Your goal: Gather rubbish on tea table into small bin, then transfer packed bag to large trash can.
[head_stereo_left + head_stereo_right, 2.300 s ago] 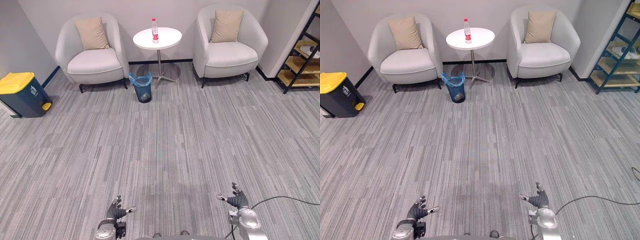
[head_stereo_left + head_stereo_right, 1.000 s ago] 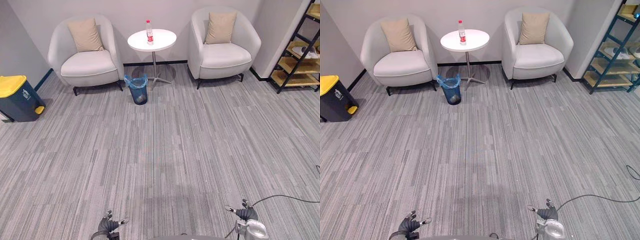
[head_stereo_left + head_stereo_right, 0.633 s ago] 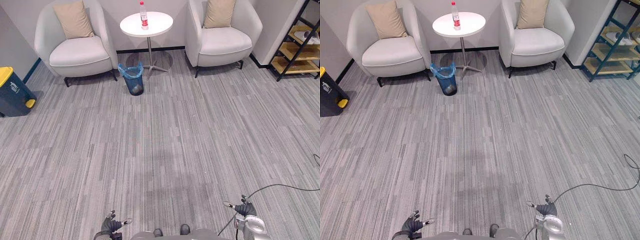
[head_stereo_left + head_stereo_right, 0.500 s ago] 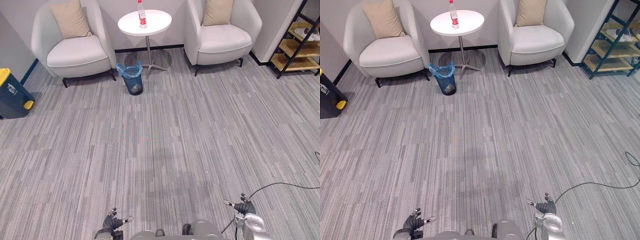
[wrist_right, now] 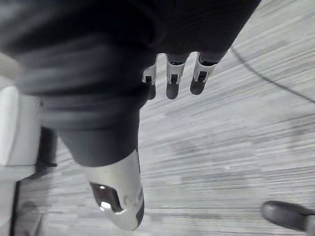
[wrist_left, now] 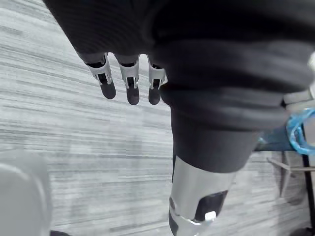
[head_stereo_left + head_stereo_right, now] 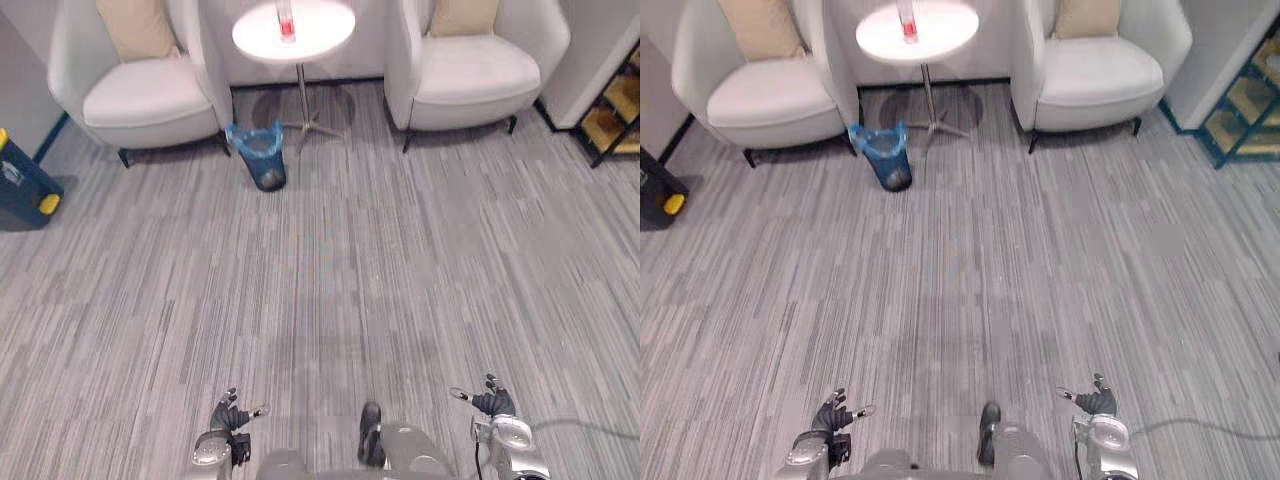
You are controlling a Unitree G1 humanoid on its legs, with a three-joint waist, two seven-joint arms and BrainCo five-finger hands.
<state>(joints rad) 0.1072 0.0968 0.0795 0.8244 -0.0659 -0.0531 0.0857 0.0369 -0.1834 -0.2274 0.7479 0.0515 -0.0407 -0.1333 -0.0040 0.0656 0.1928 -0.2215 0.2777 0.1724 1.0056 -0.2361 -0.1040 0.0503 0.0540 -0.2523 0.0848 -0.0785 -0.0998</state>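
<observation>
Far ahead a round white tea table (image 7: 322, 31) carries a clear bottle with a red label (image 7: 286, 22). Beside its leg on the floor stands the small bin (image 7: 258, 155) lined with a blue bag; the blue rim also shows in the left wrist view as the bin (image 6: 301, 135). The large trash can (image 7: 22, 183), dark blue with a yellow part, stands at the far left edge. My left hand (image 7: 230, 419) and right hand (image 7: 490, 404) hang low near me, both open and holding nothing, with fingers (image 6: 129, 83) and fingers (image 5: 172, 78) relaxed over the carpet.
Two white armchairs, the left armchair (image 7: 140, 95) and the right armchair (image 7: 480, 70), flank the table, each with a beige cushion. A wooden shelf unit (image 7: 615, 125) stands at the right. A wide stretch of grey striped carpet (image 7: 330, 270) lies between me and the furniture.
The camera has moved forward and tipped down: table, chairs and bin sit nearer and higher in view. Both hands stay low and open.
</observation>
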